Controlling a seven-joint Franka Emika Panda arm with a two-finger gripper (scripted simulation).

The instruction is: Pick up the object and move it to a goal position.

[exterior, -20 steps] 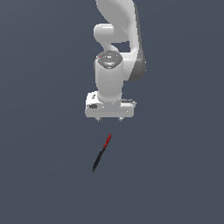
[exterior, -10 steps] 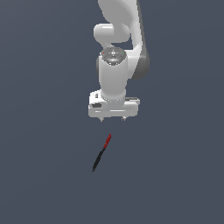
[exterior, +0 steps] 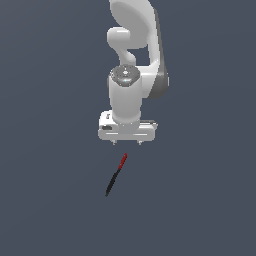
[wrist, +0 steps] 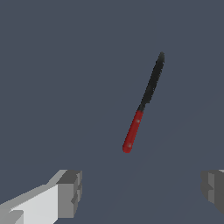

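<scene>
One gripper [exterior: 127, 143], jaws spread wide, nothing held.
Both fingertips [wrist: 70, 192] show in the wrist view, set far apart with bare floor between them. The black knife [exterior: 116, 174] with a red end lies flat on the grey floor [exterior: 50, 200], just beyond the fingertips, clear of them, red end nearest the gripper.

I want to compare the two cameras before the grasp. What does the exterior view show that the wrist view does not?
Only the exterior view shows the arm with its white body, and the whole gripper above and apart from the knife. Only the wrist view shows the knife's shape close up: a red end and a black, flattened part. Both views show the knife lying free on the dark surface, and the gripper open and empty.
</scene>
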